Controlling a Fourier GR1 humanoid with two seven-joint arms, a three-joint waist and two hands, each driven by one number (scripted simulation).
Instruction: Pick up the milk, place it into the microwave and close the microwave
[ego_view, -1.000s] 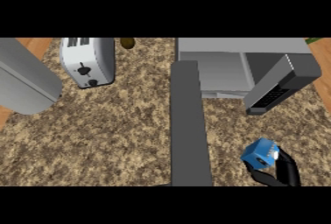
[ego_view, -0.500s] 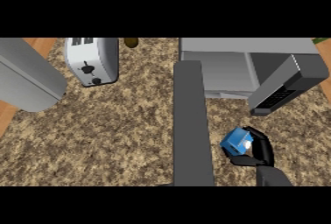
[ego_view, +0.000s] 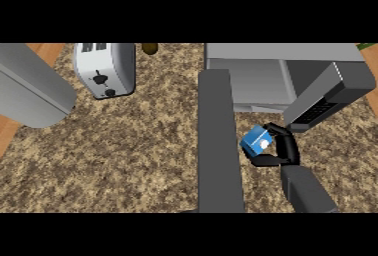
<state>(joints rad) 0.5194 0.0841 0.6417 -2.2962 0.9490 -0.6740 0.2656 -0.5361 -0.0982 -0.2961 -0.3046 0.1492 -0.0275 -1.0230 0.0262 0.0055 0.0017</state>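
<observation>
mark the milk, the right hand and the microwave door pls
milk (ego_view: 255, 140): head view, on the carton's blue face.
right hand (ego_view: 286, 149): head view, on the black palm, fingers curled round the milk.
microwave door (ego_view: 332, 95): head view, on the open door's dark grey panel.

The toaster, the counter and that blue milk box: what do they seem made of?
The toaster looks like smooth silvery metal: pale grey body with a light sheen. The counter looks like granite: brown, tan and black speckles. The milk may be coated cardboard: flat blue faces, straight edges; the look leaves it open.
</observation>
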